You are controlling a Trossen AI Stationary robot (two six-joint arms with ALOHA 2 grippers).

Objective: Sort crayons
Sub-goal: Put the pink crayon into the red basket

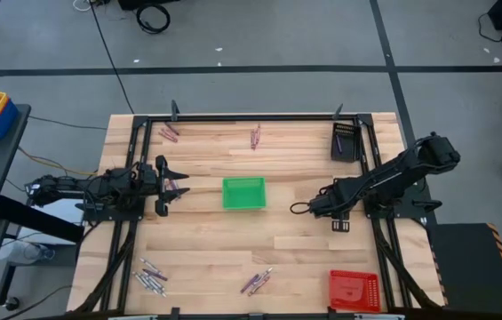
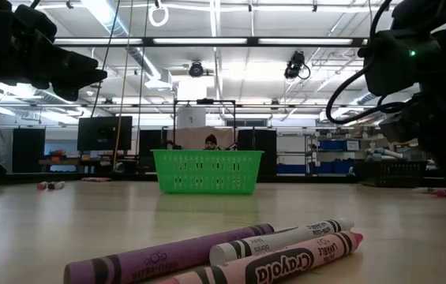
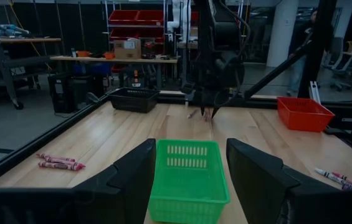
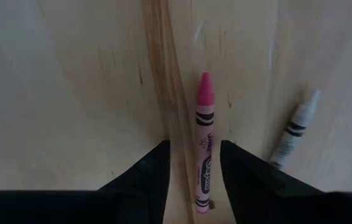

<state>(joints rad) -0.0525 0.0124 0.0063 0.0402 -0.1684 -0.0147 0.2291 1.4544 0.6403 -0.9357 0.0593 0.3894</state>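
Crayons lie in small clusters around the table [image 1: 206,240] — near the far edge, near the front edge, beside each arm. Right gripper [image 4: 194,162] points down at a pink crayon [image 4: 204,134], fingers apart and astride it, not yet closed; a white crayon [image 4: 295,127] lies just beside. Left gripper [image 1: 176,185] waits open, facing the green tray [image 1: 243,193]. Each stick looks light, stiff, round and waxy — likely to roll or snap, so pinch it mid-length across the paper wrap.
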